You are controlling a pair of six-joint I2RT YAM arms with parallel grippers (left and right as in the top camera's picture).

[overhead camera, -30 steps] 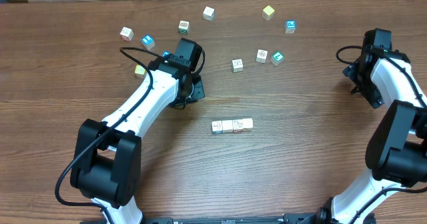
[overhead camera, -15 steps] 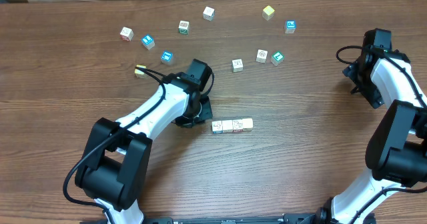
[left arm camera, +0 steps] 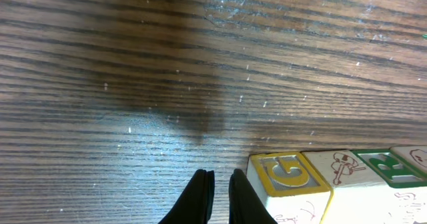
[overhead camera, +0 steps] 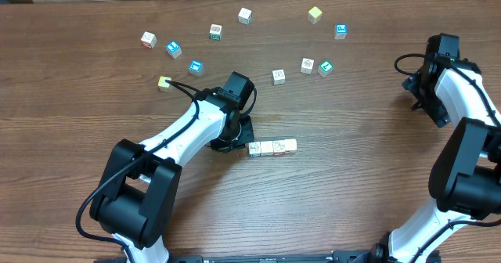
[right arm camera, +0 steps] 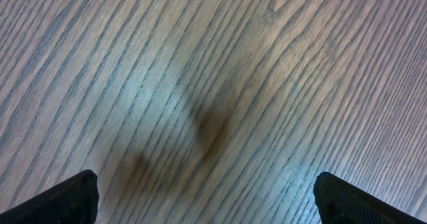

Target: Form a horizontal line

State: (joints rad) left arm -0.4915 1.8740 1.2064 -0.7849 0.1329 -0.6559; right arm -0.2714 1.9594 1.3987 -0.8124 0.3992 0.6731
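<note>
The row point(overhead camera: 272, 147) lies mid-worktop point(overhead camera: 352, 200), its long axis running left to right. The left jaws, closed on nothing, sit just beside its left end. The right jaws, wide open, hang well apart.

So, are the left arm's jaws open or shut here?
Shut: the left gripper has its jaws almost together with nothing between them, right beside the end of the row of cubes.

- Overhead: bright, even light; only faint shadows around the horizontal line point(overhead camera: 272, 147).
- My left wrist camera: broad dark shadow up-left of that line; glare specks above it.
- My right wrist camera: wood grain sharp, one dim blotch.
</note>
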